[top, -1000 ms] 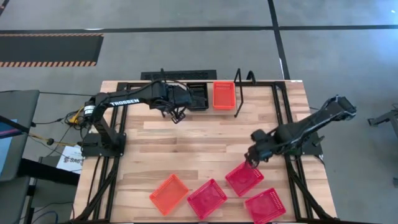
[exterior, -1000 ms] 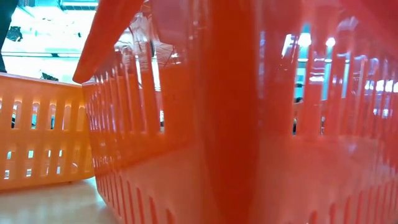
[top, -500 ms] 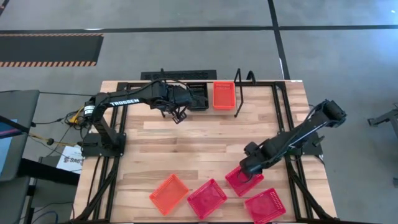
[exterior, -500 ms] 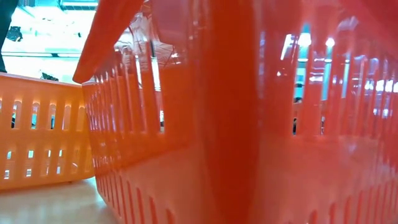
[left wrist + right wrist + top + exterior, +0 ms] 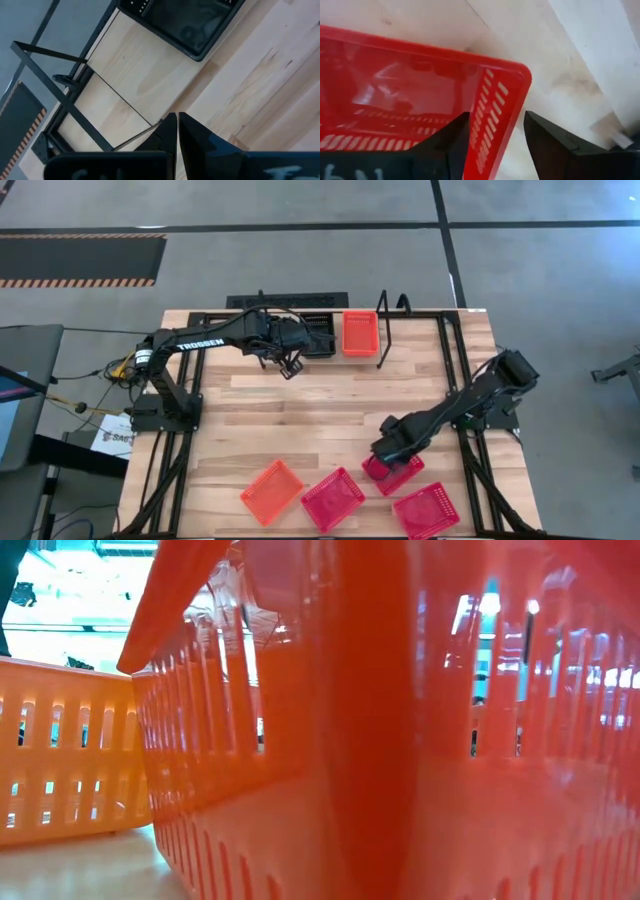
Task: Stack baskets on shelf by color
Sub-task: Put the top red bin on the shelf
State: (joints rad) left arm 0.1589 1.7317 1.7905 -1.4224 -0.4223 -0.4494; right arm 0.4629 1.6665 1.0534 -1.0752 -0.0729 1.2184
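On the shelf (image 5: pixel 384 330) at the table's far edge stand a black basket (image 5: pixel 318 333) and an orange basket (image 5: pixel 360 332). My left gripper (image 5: pixel 290 366) hovers shut just near-left of the black basket (image 5: pixel 190 20). An orange basket (image 5: pixel 271 490) and three red baskets (image 5: pixel 333 498) (image 5: pixel 426 510) (image 5: pixel 395 473) lie along the near edge. My right gripper (image 5: pixel 495 117) is open over the far-left end of the third red basket. One finger stands inside its end wall (image 5: pixel 492 107) and one outside.
Black frame rails (image 5: pixel 455 370) run along the table's sides. The bare wooden tabletop (image 5: pixel 320 420) lies between the shelf and the near baskets. In the low view a red basket wall (image 5: pixel 400 740) fills most of the picture, with the orange basket (image 5: pixel 60 755) beside it.
My right gripper has gone down and toward the table's near-left, from beside the red basket's far corner to over its end wall. The baskets and my left arm have stayed put.
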